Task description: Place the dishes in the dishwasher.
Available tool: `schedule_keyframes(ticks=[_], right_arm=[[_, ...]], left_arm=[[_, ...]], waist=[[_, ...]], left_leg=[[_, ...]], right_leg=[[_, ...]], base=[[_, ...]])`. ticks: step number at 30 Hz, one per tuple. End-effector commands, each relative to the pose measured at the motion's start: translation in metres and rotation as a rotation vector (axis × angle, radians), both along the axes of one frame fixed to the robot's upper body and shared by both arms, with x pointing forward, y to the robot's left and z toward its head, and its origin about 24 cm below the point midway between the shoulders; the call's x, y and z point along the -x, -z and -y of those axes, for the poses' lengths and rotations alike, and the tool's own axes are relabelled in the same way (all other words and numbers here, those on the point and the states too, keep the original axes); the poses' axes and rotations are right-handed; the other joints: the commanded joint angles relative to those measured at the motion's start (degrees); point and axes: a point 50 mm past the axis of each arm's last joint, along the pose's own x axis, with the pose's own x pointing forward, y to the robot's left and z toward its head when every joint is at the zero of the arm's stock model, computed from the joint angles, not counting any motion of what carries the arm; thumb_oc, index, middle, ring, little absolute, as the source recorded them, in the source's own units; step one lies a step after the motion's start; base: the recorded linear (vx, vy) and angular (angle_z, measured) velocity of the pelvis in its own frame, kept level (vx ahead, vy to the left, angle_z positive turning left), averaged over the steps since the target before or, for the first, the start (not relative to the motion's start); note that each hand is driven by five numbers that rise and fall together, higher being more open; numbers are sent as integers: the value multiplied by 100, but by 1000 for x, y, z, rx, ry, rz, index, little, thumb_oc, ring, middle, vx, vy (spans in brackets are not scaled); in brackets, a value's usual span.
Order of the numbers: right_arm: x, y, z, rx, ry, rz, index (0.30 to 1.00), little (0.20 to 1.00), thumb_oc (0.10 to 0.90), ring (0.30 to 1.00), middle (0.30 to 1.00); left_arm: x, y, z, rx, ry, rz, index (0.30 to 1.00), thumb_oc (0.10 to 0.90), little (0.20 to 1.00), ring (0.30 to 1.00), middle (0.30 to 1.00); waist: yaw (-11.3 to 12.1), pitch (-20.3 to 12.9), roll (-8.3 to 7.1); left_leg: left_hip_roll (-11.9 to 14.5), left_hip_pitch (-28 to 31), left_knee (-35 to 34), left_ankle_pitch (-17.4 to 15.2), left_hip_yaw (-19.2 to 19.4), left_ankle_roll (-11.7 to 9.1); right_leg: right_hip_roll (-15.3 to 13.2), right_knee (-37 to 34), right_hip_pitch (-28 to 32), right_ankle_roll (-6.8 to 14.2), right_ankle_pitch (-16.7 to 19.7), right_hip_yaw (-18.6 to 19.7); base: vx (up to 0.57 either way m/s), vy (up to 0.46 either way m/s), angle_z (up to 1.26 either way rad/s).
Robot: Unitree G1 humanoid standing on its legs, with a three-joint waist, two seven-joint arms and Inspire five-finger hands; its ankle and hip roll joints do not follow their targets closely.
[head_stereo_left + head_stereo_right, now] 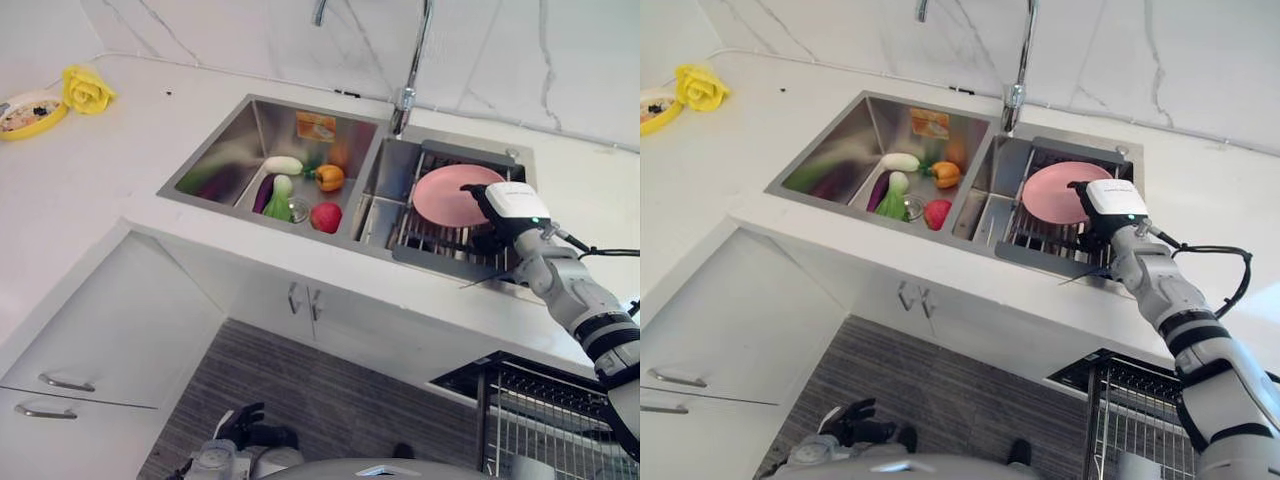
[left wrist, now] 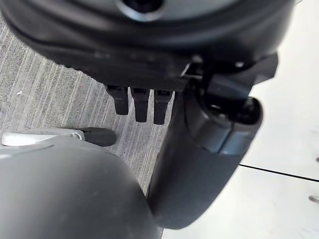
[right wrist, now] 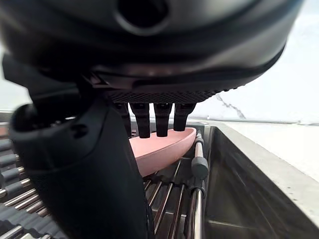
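Nearest, below the sink (image 1: 300, 150), the left hand (image 1: 243, 425) hangs low over grey ribbed flooring (image 1: 330, 400), its dark fingers (image 2: 141, 103) straight and relaxed, holding nothing. To the right at the same depth stands a wire dishwasher rack (image 1: 555, 420) of thin metal rods. White flat-fronted cabinet doors (image 1: 300, 300) with slim metal handles sit under the sink's front edge.

The sink is a brushed-steel double basin set into a smooth white worktop (image 1: 90, 170). Its left bowl holds glossy toy produce: a red apple (image 1: 326, 216), an orange pepper (image 1: 328, 177), a pale oblong vegetable (image 1: 283, 165) and a green one (image 1: 280, 200). Its right bowl carries a dark ribbed draining rack (image 1: 440, 240), and on it lies a round, smooth pink plate (image 1: 450, 195). The right hand (image 1: 505, 215) reaches onto the plate's right rim; its fingers (image 3: 162, 118) extend open over the rim, not gripping the plate.

Behind the sink rises a curved chrome tap (image 1: 410, 60) against a veined marble wall (image 1: 540, 60). Far left of the sink sit a yellow rose (image 1: 88, 90) and a yellow bowl (image 1: 30, 112).
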Motion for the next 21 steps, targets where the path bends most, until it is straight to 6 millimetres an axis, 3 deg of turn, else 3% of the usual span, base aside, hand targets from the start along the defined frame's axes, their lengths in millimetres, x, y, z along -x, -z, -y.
schedule_keyframes(ticks=[1, 4, 10, 11, 12, 13, 21], right_arm=[[-25, -81, -7, 123, -41, 280, 900, 900, 800, 900, 900], [-25, -86, 3, 163, 0, 298, 900, 900, 800, 900, 900], [-27, -100, 3, 237, 0, 337, 900, 900, 800, 900, 900], [-27, -100, 3, 237, 0, 337, 806, 806, 737, 806, 806], [-26, -102, 3, 252, -3, 344, 368, 368, 445, 368, 368], [-26, -102, 3, 275, -8, 350, 300, 300, 400, 300, 300], [-16, -114, -4, 270, -24, 523, 300, 300, 400, 300, 300]], left_arm=[[26, 9, 5, -23, 102, -127, 900, 800, 900, 900, 900], [25, 9, 7, -20, 118, -125, 900, 800, 900, 900, 900], [20, 8, 8, -22, 129, -107, 900, 800, 900, 900, 900], [20, 8, 8, -22, 129, -107, 900, 800, 900, 900, 900], [19, 8, 9, -20, 131, -104, 900, 800, 900, 900, 900], [17, 8, 10, -18, 138, -98, 900, 800, 900, 900, 900], [7, 5, 10, -20, 113, -60, 900, 800, 900, 900, 900]], waist=[[255, 26, -435], [280, 74, -417], [346, 157, -384], [343, 156, -383], [348, 168, -377], [351, 178, -368], [328, 182, -313]], left_leg=[[-143, -183, -26, 28, -267, -106], [-147, -241, -26, 47, -332, -114], [-162, -372, -26, 94, -406, -131], [-162, -374, -26, 95, -409, -131], [-162, -396, -26, 102, -427, -134], [-163, -422, -26, 110, -446, -136], [-154, -454, -26, 110, -573, -141]], right_leg=[[-143, 94, 351, 199, -401, -284], [-144, 94, 330, 201, -405, -339], [-139, 94, 252, 201, -404, -406], [-139, 94, 252, 201, -404, -408], [-137, 94, 242, 200, -408, -420], [-138, 94, 229, 198, -411, -432], [-127, 94, 257, 176, -451, -529]], base=[[5, -8, 9], [-3, -8, 3], [-14, -8, 8], [-6, -8, 12], [-11, -8, 12], [-11, -8, 9], [1, -12, 3]])
